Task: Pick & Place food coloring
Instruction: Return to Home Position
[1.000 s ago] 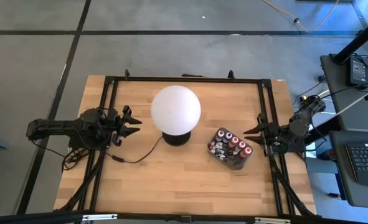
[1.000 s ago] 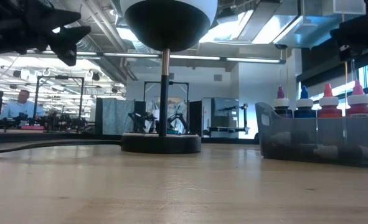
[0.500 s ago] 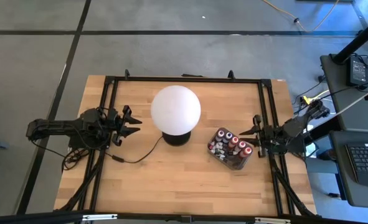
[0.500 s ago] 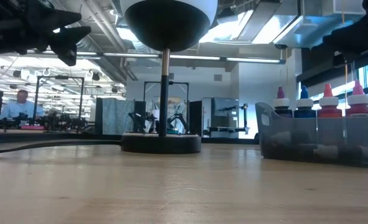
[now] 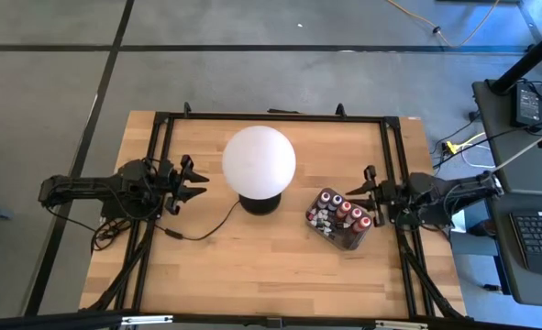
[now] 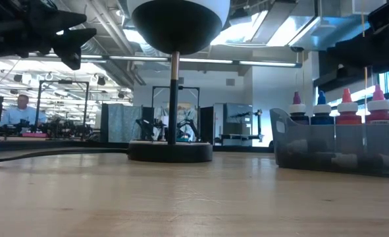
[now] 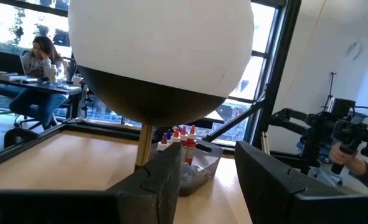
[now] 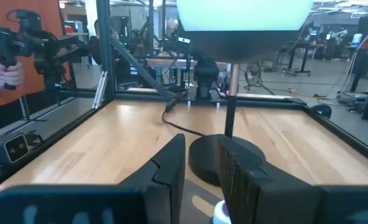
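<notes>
The food coloring bottles (image 5: 341, 213) stand upright in a dark translucent tray (image 5: 329, 237) on the table's right half; they have red and dark bodies with pale tips (image 6: 345, 108). My right gripper (image 5: 366, 182) is open and hovers just right of and slightly beyond the tray, touching nothing. In its wrist view the right gripper (image 8: 202, 180) points at the lamp base, with one pale bottle cap (image 8: 220, 213) just below it. My left gripper (image 5: 197, 184) waits open at the table's left side, and its wrist view shows the bottles (image 7: 179, 140) far off.
A big white globe lamp (image 5: 259, 160) stands on a dark round base (image 5: 259, 203) mid-table, left of the tray, and its cord (image 5: 202, 231) trails toward the left arm. A black frame (image 5: 271, 116) borders the table. People show in the room beyond.
My right gripper has moved toward the table's left, closing on the tray of bottles as its arm stretches out. The bottles, tray and lamp have stayed put.
</notes>
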